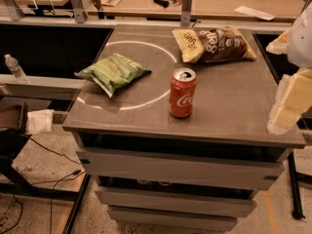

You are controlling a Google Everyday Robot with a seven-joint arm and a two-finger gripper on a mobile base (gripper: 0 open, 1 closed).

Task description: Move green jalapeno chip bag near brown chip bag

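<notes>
Near bench [234,113] left edge, green jalapeno chip bag [113,71]: probably light, soft, slippery; best pinched by an end seam. Brown chip bag [214,44] at far right corner. Off right edge, end effector [291,101], fully open.

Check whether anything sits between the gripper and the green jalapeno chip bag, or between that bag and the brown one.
The red soda can stands upright roughly between the gripper, at the tabletop's right edge, and the green jalapeno chip bag. From that bag to the brown chip bag only bare surface shows.
</notes>
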